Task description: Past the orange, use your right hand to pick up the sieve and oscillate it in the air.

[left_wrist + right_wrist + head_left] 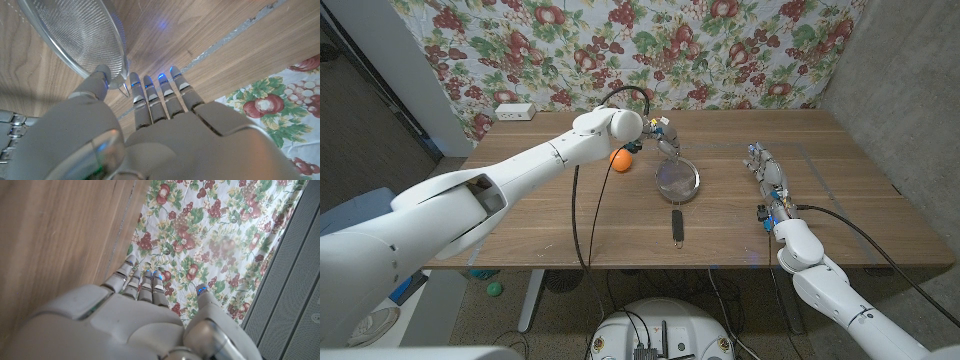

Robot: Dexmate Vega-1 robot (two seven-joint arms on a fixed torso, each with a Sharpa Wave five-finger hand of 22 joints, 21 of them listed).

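Note:
The metal sieve point(676, 180) sits on the wooden table point(550, 215) just right of the orange point(620, 159), its black handle point(677, 222) pointing toward the front edge. My left hand point(665, 135) has reached across to the sieve's far rim. In the left wrist view its fingers point(160, 97) are stretched out straight over the table, and its thumb touches the rim of the mesh bowl point(75, 35) by the small hook. My right hand point(767, 170) waits at the right side of the table with straight fingers point(142, 282), well apart from the sieve and holding nothing.
A white power strip point(514, 111) lies at the table's back left corner. A flowered cloth point(650, 50) hangs behind the table. A black cable point(585, 215) hangs from my left arm across the table's middle. A strip of tape point(810, 175) marks the wood near my right hand.

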